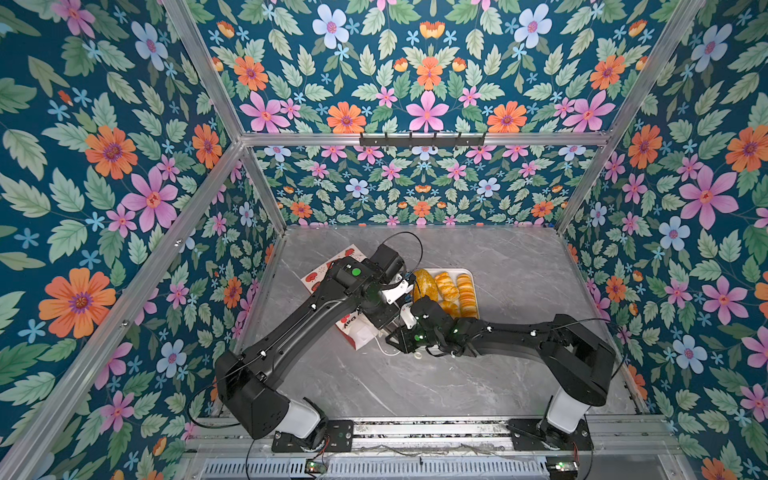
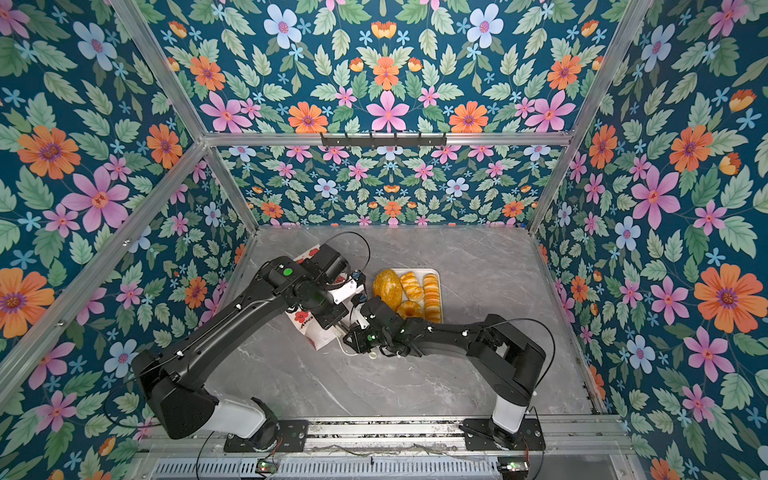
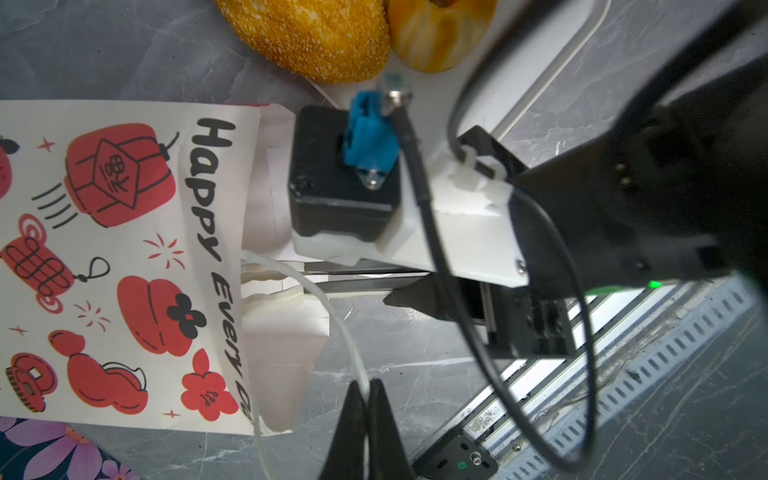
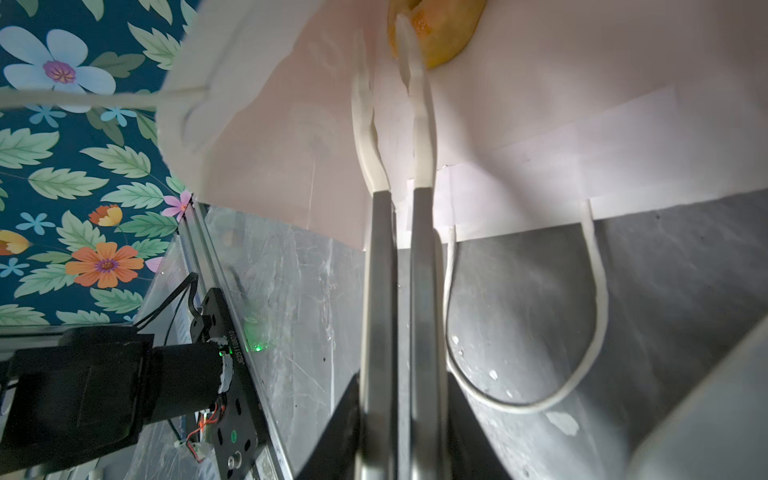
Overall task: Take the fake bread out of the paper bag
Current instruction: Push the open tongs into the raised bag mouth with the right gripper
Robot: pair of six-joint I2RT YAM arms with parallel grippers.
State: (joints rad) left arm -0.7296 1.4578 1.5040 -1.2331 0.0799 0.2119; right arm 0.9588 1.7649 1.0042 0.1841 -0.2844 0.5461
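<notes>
While one pastry (image 4: pixel 444 37) sits deep inside, the paper bag (image 3: pixel 124 249) lies on its side.
We list: left gripper (image 3: pixel 368 411) clamped on the cord handle (image 3: pixel 345 332), apparently holding the mouth open; right gripper (image 4: pixel 381 33) reaching inside, jaws narrowly parted, empty; four fake bread pieces (image 1: pixel 446 286) on the tray (image 1: pixel 465 272).

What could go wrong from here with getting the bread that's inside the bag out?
The right gripper, fingers narrowly parted, barely reaches the bread deep in the paper bag and may push it deeper. The left gripper pinches only a thin cord handle; it could slip and let the mouth sag.
</notes>
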